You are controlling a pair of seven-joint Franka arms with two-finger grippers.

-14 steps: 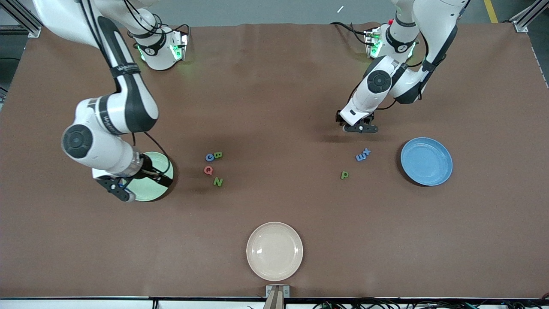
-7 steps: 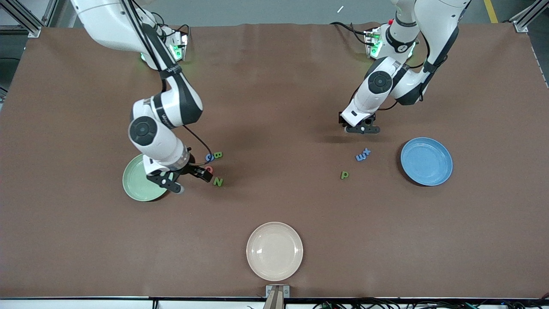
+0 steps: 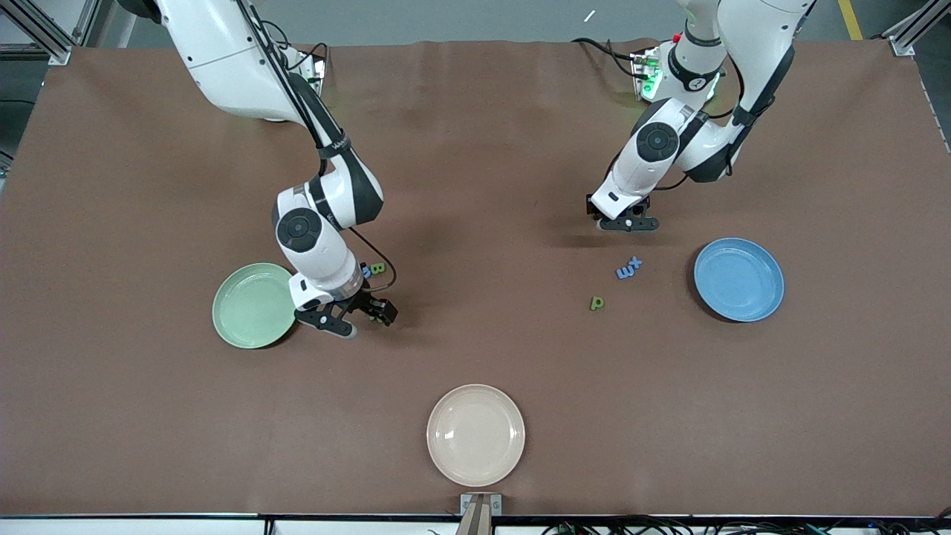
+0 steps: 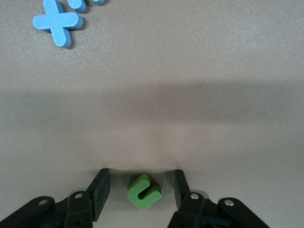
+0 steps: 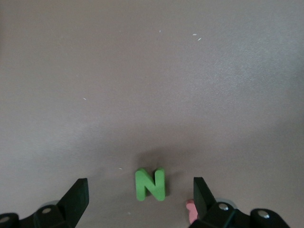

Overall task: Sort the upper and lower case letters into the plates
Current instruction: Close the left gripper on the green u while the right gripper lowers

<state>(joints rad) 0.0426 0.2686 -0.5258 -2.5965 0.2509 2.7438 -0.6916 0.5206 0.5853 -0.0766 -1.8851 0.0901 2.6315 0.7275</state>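
The right gripper (image 5: 140, 183) hangs wide open over the green N (image 5: 151, 184), with the pale green plate (image 3: 249, 327) just beside it. The left gripper (image 4: 140, 175), partly open, straddles the green n (image 4: 144, 191) without touching it, the blue plate (image 3: 739, 279) near it. All three plates are bare, so I'd say no letter is sorted yet

Left hand (image 4: 142, 192) open around green n (image 4: 144, 191), blue x (image 4: 57, 22) apart
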